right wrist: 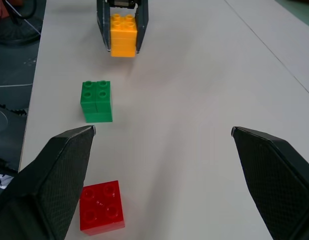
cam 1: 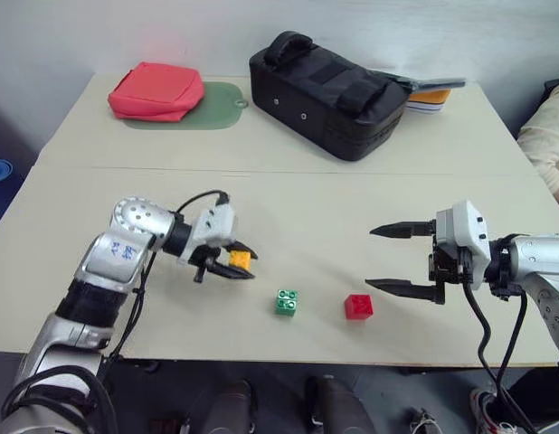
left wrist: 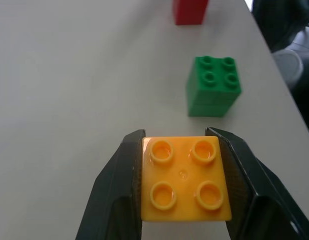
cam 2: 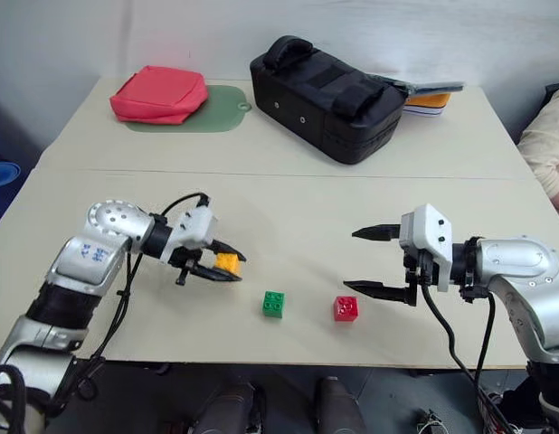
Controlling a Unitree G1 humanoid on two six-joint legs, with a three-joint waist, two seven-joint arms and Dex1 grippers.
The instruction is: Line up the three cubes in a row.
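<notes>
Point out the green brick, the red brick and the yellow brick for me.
green brick (cam 1: 287, 302), left eye view, studded top.
red brick (cam 1: 358, 306), left eye view, middle of its top.
yellow brick (left wrist: 184, 179), left wrist view, top between the studs.

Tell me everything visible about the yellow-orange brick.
The yellow-orange brick is a glossy plastic block with four round studs on top, facing up. It sits clamped between the left gripper's two black fingers, one on each side face, near the table's front edge, apart from the green brick.

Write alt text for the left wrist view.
The left claw grips a yellow brick, studs facing the camera, over a pale table. Beyond it stands a green brick, then a red brick at the frame edge.
</notes>
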